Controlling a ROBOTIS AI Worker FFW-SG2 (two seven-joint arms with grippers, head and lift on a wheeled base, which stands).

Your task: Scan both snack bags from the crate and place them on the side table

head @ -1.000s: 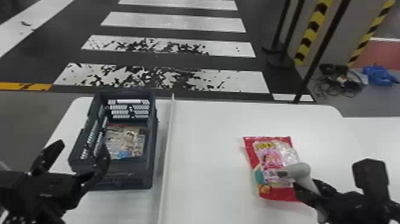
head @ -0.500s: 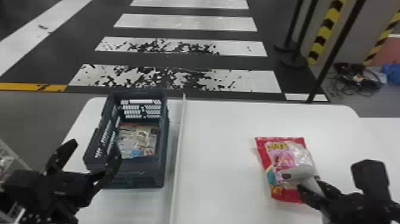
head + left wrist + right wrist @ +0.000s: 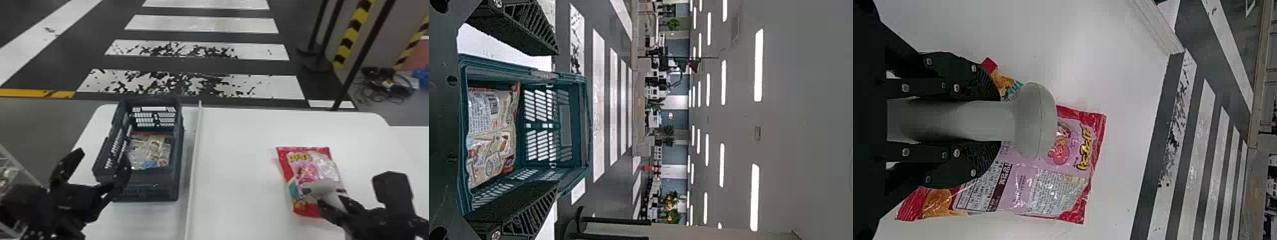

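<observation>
While we clasp the handheld scanner [image 3: 1035, 120] in our right gripper [image 3: 993, 121], presumably to read the red snack bag [image 3: 306, 170] beneath, right of the crate [image 3: 145, 191], our left gripper [image 3: 103, 157] gapes beside it, likely for the beige snack bag [image 3: 491, 135] inside.

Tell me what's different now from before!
The head's view turned a little left. The right end effector, still gripping the scanner, moved slightly left above the red snack bag. That bag, the crate and the bag inside stayed put.
</observation>
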